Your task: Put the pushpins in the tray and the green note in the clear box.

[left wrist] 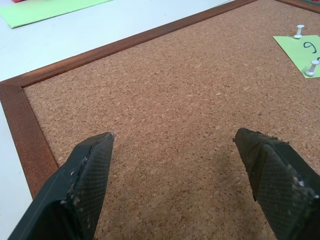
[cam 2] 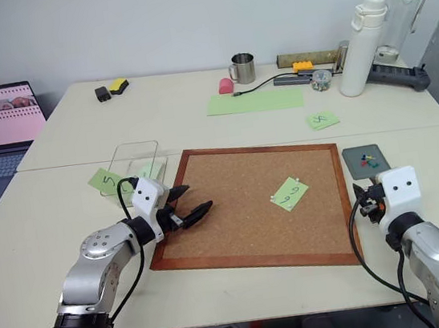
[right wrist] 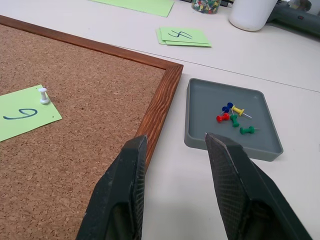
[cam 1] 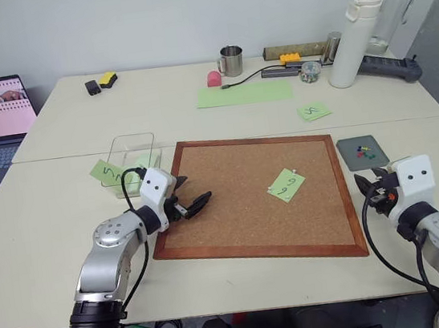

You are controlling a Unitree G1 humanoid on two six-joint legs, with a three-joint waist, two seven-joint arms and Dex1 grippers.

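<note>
You see the green note (left wrist: 298, 51) cut off by the left wrist view's edge, so its full mark stays hidden. In the tray (cam 1: 352, 146), the pushpins (cam 1: 366, 153) are clear enough for you to count.

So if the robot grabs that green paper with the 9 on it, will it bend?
Probably. The green note looks thin and flat, so it should flop and weigh almost nothing. Two white pushpins hold it to the cork board, so pulling now might tear it.

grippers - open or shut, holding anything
left gripper: open, empty, over the cork board
right gripper: open, empty, near the tray
</note>
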